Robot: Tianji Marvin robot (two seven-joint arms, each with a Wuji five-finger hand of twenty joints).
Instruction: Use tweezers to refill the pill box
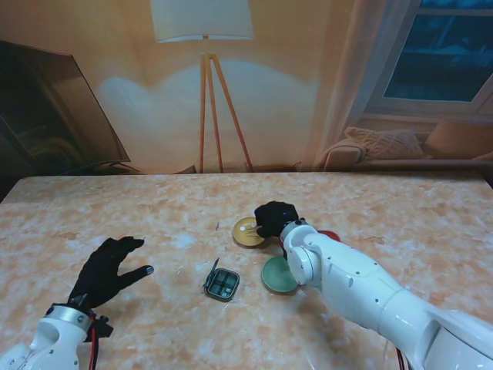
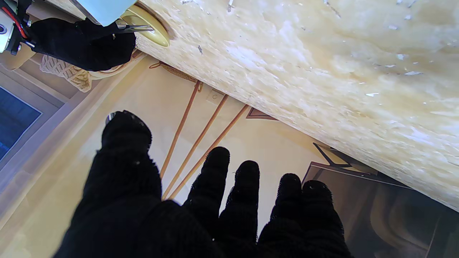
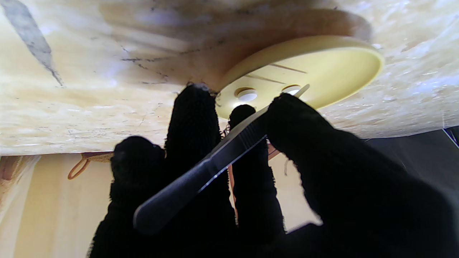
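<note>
Nearest to me, my left hand (image 1: 108,270) hovers above the marble table (image 1: 154,208) with its fingers spread and nothing in it, well apart from the work. A little farther out, about midway between my arms, the pill box (image 1: 222,284) lies with its lid up, and just to its right sits a green dish (image 1: 277,275). Beyond that, my right hand (image 1: 275,219) is clamped on the tweezers (image 3: 215,161), thumb on one side and fingers on the other, and it hangs over the right rim of the yellow dish (image 3: 322,68). The tweezers' long axis runs from my palm out toward that dish, the tips just at one of the two white pills (image 3: 247,95) lying in it; I cannot tell from the wrist view whether the tips have a pill between them, since my thumb hides most of them. I judge the pick is the step in hand, and the carry afterward goes back toward me and to my left, to the pill box, which my right hand alone can serve
</note>
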